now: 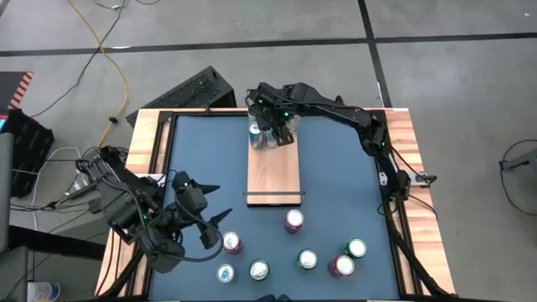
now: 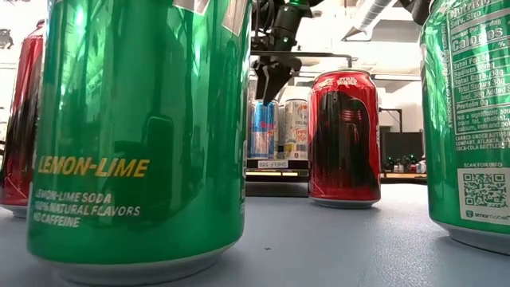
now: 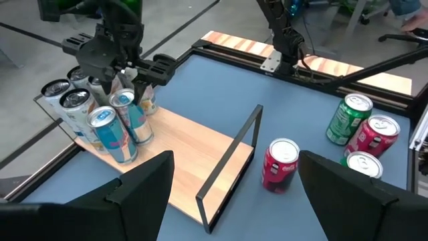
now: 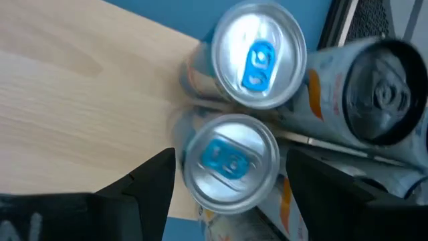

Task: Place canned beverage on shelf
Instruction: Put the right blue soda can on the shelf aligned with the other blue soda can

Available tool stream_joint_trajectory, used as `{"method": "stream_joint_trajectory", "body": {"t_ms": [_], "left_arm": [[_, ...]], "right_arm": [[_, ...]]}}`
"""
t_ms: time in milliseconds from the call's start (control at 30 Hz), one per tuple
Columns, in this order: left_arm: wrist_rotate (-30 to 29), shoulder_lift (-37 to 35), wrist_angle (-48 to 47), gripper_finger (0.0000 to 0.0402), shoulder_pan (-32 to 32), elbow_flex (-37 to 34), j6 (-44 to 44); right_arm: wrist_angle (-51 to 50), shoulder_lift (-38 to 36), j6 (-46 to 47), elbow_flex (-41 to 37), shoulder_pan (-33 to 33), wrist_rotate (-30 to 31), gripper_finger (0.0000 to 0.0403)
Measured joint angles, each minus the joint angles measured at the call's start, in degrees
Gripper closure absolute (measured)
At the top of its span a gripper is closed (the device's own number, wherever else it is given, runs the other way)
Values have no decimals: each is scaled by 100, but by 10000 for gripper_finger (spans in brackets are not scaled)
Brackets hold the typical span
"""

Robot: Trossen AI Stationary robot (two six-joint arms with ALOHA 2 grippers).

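Note:
The shelf [image 1: 273, 172] is a pale wood plank lying lengthwise at the table's middle, with a black wire rail [image 3: 231, 161] at its near end. Several slim cans [image 3: 100, 114] stand upright on its far end [image 1: 262, 137]. My right gripper [image 1: 274, 127] hangs open over them, pointing down. Its fingers stand on either side of the top of one silver can with a blue tab [image 4: 231, 161]; I cannot tell whether they touch it. My left gripper [image 1: 214, 210] is open and empty at the near left, its fingers [image 3: 140, 194] pointing toward the shelf.
Several loose cans stand on the blue table near its front edge: a red one [image 1: 294, 221] just before the shelf's rail, another red one [image 1: 232, 243], green ones [image 1: 308, 259] [image 1: 357, 248] and silver-topped ones [image 1: 258, 270]. The plank's near half [image 3: 194, 147] is bare.

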Motion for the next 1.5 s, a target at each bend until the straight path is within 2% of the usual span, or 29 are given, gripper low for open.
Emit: {"method": "stream_joint_trajectory", "body": {"t_ms": [633, 833, 967, 1133, 1267, 1500], "left_arm": [[47, 0, 0, 97, 25, 1, 9], [56, 0, 0, 97, 25, 1, -7], [56, 0, 2, 97, 25, 1, -9], [56, 0, 2, 97, 25, 1, 0], [56, 0, 2, 97, 25, 1, 15], [54, 0, 2, 97, 25, 1, 20]], "right_arm": [[45, -33, 401, -378, 31, 108, 117], [-77, -24, 777, -380, 83, 474, 117], [-111, -22, 1285, -380, 142, 585, 117], [-226, -9, 2086, -390, 317, 1104, 117], [-435, -9, 2468, -391, 459, 1233, 117], [-459, -4, 2540, -396, 688, 1402, 117]]}}
